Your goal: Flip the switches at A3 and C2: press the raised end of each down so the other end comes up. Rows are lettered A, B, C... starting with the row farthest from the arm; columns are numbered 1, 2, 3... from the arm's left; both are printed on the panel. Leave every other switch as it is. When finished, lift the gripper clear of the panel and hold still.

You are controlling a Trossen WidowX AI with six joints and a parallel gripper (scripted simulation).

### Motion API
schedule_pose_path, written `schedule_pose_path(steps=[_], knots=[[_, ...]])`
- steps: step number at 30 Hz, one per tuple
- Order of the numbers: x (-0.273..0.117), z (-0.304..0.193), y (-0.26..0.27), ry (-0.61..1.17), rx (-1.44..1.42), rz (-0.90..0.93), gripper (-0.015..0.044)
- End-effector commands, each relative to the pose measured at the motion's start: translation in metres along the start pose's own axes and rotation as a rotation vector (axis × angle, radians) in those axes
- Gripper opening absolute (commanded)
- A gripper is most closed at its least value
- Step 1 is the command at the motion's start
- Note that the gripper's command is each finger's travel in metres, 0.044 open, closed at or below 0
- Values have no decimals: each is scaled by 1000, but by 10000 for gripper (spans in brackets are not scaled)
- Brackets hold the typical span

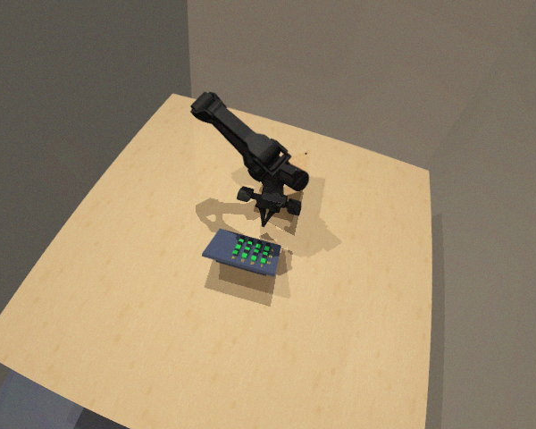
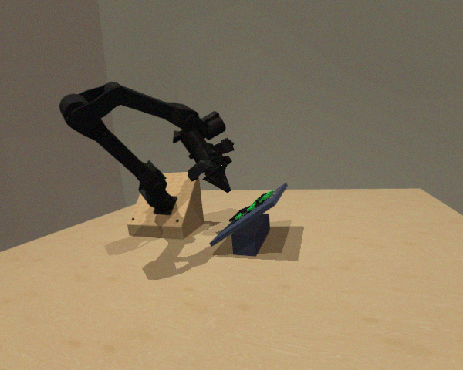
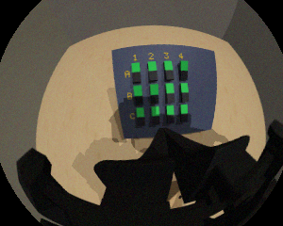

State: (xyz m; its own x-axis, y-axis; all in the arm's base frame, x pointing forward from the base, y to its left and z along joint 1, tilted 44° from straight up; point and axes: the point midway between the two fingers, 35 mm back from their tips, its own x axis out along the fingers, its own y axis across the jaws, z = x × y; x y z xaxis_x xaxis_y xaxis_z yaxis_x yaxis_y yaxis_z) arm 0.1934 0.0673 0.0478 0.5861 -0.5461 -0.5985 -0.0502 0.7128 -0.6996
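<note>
The dark blue panel [image 1: 219, 243] [image 2: 224, 235] [image 3: 203, 94] is tilted on its stand, with rows A to C and columns 1 to 4 of green-and-black switches. In the wrist view, switch A3 [image 3: 168, 71] and switch C2 [image 3: 155, 115] both show green on the far half and black on the near half. Which end of each is raised is too small to tell. My gripper [image 1: 263, 224] [image 2: 228, 191] [image 3: 162, 131] is shut and empty. Its tips are in the air on the arm's side of the panel, above its near edge and apart from the switches.
The other switches, such as A1 [image 3: 136, 72] and B4 [image 3: 184, 92], surround these two. A wooden wedge [image 2: 192, 215] stands at the arm's base. The panel's block stand [image 2: 245, 240] rests on the wooden table [image 1: 166, 346] [image 2: 224, 318].
</note>
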Motion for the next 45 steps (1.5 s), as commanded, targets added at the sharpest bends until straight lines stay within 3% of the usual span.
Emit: schedule_pose_path(steps=[1, 8, 45], knots=[[0, -15, 1, -8, 17, -1, 0], [34, -16, 1, -35, 18, -2, 0], [60, -15, 0, -37, 18, -4, 0]])
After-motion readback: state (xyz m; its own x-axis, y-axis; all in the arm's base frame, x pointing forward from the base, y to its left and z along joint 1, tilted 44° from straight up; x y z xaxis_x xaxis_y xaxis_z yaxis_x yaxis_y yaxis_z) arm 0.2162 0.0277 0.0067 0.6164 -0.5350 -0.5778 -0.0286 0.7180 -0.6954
